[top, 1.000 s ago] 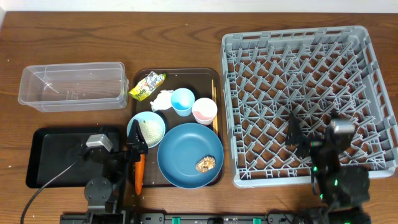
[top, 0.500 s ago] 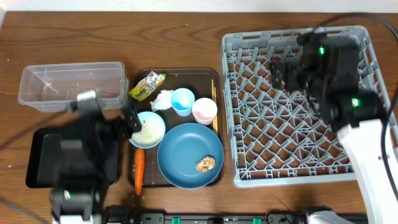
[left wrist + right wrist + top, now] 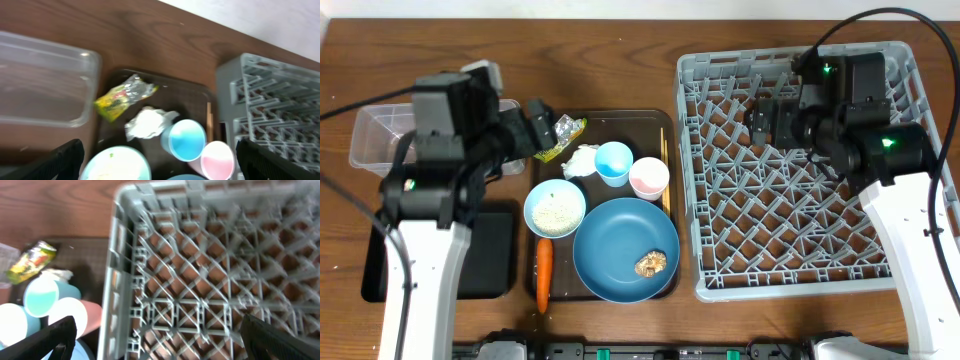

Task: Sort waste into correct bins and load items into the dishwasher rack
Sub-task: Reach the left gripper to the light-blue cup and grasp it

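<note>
At the near left edge of the brown serving tray [image 3: 640,125] lies the carrot [image 3: 543,275], probably stiff and best pinched mid-length; farther back, at its far left corner, the light, crinkly snack wrapper [image 3: 122,96] sits by the left hand [image 3: 538,122], spread wide and empty like the right hand [image 3: 767,118] over the rack [image 3: 800,230].

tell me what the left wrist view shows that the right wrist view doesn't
Only the left wrist view: the chopsticks at the edge of the brown tray. Only the right wrist view: most of the peg lattice inside the dishwasher rack. Both: part of the clear tub, the snack wrapper, the light blue cup, the pink cup and a corner of the rack.
</note>
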{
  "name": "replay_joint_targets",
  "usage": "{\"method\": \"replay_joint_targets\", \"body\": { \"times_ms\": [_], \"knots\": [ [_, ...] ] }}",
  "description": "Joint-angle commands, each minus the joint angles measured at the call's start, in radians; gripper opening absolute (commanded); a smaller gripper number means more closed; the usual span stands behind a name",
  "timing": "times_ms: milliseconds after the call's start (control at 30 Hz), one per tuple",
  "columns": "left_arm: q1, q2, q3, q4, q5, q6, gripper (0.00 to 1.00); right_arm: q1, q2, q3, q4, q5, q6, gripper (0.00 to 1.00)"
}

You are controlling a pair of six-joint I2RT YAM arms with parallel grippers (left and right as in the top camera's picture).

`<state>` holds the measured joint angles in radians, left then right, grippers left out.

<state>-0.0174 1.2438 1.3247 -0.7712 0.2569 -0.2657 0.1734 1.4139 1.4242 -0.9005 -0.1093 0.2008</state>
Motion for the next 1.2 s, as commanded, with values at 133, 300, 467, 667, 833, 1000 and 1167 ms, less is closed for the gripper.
{"method": "replay_joint_targets", "body": {
  "times_ms": [133, 300, 467, 667, 833, 1000, 1167],
  "knots": [
    [-0.122, 0.199, 0.016, -0.039, 0.066, -0.026, 0.89, -0.01, 0.024, 0.02, -0.035, 0.057, 0.047, 0.99],
    [-0.227, 0.343, 0.016, -0.086, -0.077, -0.027, 0.73, -0.01, 0.025, 0.02, -0.035, 0.057, 0.047, 0.99],
    [-0.255, 0.483, 0.016, -0.066, -0.112, -0.027, 0.49, -0.01, 0.025, 0.02, -0.035, 0.057, 0.047, 0.99],
    [-0.255, 0.605, 0.016, -0.028, -0.112, -0.027, 0.32, -0.01, 0.025, 0.019, -0.036, 0.057, 0.047, 0.99],
    [-0.255, 0.638, 0.016, 0.014, -0.112, -0.027, 0.15, -0.01, 0.025, 0.019, -0.036, 0.057, 0.046, 0.99],
    [-0.253, 0.601, 0.052, -0.021, -0.109, -0.027, 0.06, -0.01, 0.025, 0.019, -0.036, 0.057, 0.046, 0.99],
    [-0.246, 0.492, 0.147, -0.104, -0.109, -0.027, 0.06, -0.01, 0.025, 0.019, -0.037, 0.058, 0.045, 0.99]
  ]
}}
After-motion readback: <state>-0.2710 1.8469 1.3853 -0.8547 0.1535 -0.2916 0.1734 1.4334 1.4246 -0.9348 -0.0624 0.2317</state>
